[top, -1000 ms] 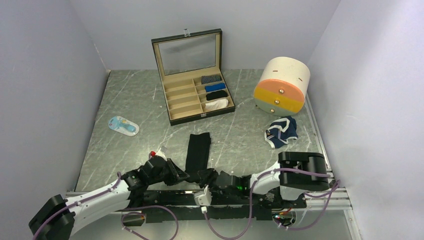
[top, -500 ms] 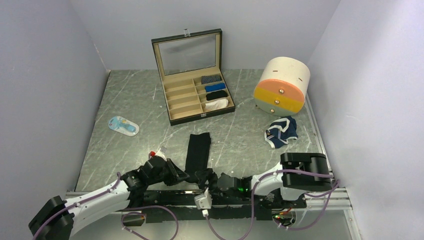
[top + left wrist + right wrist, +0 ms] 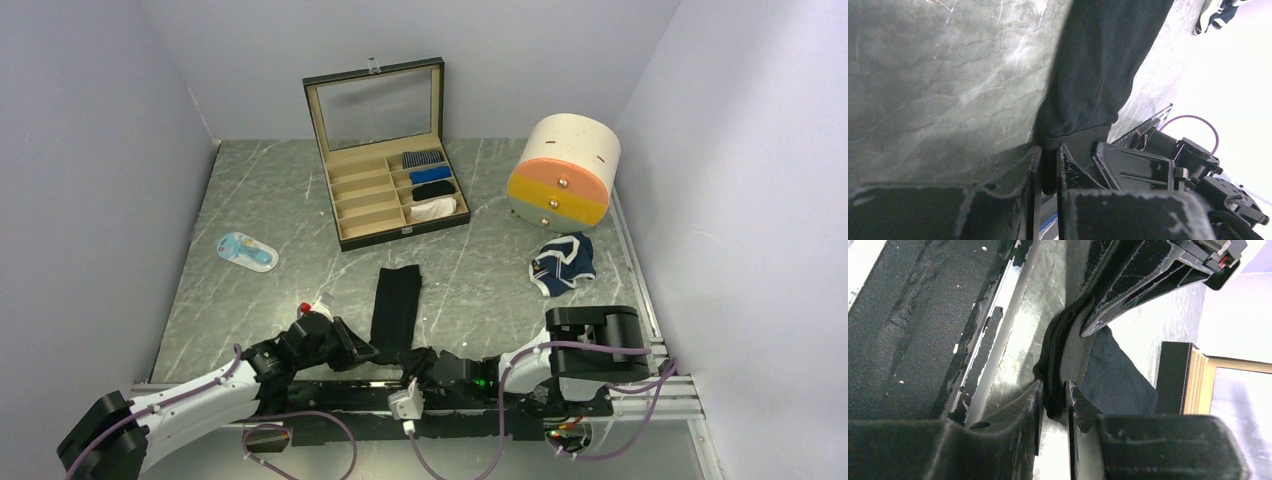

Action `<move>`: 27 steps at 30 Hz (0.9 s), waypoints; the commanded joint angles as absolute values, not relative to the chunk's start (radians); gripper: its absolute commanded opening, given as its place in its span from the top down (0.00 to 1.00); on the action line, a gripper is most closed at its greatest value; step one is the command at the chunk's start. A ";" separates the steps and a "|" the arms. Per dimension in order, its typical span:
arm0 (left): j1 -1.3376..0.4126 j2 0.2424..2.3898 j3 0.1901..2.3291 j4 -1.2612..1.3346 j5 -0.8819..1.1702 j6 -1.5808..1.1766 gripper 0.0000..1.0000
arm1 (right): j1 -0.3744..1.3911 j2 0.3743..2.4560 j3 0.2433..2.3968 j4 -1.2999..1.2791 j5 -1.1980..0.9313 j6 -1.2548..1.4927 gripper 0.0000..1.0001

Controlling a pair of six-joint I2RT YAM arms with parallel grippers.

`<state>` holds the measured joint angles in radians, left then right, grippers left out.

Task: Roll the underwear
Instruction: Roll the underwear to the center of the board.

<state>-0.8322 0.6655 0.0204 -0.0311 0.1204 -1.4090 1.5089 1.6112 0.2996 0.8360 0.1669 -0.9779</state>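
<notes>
The black underwear (image 3: 396, 300) lies folded into a long narrow strip on the marble table, its near end at the table's front edge. My left gripper (image 3: 372, 352) is shut on the left corner of that end; in the left wrist view the black underwear (image 3: 1108, 65) runs down into the left gripper (image 3: 1049, 155). My right gripper (image 3: 415, 358) is shut on the right corner; the right wrist view shows the right gripper (image 3: 1054, 392) pinching the layered hem (image 3: 1060, 345). The navy underwear (image 3: 563, 263) with white trim lies crumpled at the right.
An open compartment box (image 3: 360, 215) holding rolled cloths stands at the back. A round drawer unit (image 3: 563, 170) sits back right. A blue and white packet (image 3: 246, 250) lies at the left, and a small red and white part sits on the left wrist.
My right gripper has shifted slightly left and nearer, and its jaws have gone from wide to closed on the hem of the black underwear. The left gripper has held still.
</notes>
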 commanded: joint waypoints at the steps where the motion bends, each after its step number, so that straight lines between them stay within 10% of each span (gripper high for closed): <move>1: -0.832 0.681 -0.065 -0.094 0.099 -1.410 0.90 | 1.507 1.621 0.279 0.894 0.213 -0.982 0.79; 7: -0.833 0.654 -0.053 -0.137 0.082 -1.403 0.87 | 1.492 1.596 0.279 0.911 0.168 -0.903 1.00; 18: -0.833 0.589 0.114 -0.418 -0.061 -1.295 0.31 | 1.239 1.467 0.313 0.814 -0.352 -0.416 1.00; 27: -0.833 0.532 0.227 -0.545 -0.143 -1.217 0.23 | 1.130 1.583 0.317 0.973 -0.551 0.025 1.00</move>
